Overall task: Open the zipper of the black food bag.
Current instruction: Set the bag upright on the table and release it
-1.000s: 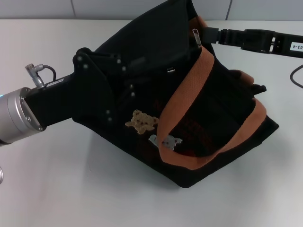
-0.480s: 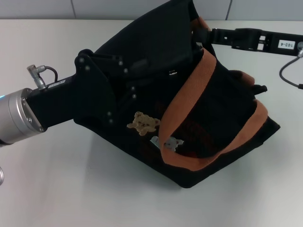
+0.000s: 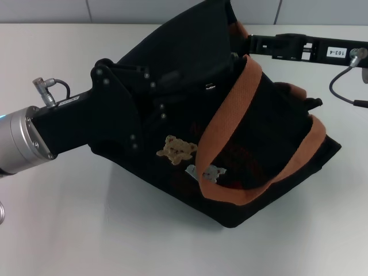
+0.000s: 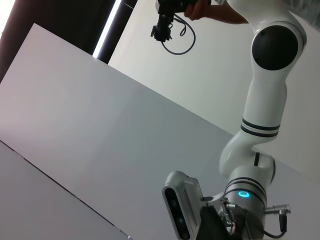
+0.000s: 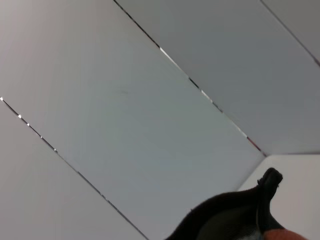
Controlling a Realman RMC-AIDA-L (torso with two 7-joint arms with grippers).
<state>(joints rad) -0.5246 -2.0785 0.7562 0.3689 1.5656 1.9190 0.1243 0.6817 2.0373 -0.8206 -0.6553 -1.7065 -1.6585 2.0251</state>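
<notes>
Black food bag (image 3: 230,132): zipper (image 3: 233,57) job underway, progress unclear.
We brace w/ left gripper (image 3: 123,109) at bag's side, right gripper (image 3: 244,46) at bag's top; can't tell either's fingers.

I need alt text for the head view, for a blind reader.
A black bag with orange handles and bear patches lies tilted on a white table. The left hand grips its left side; the right hand reaches its top seam from the right.
</notes>
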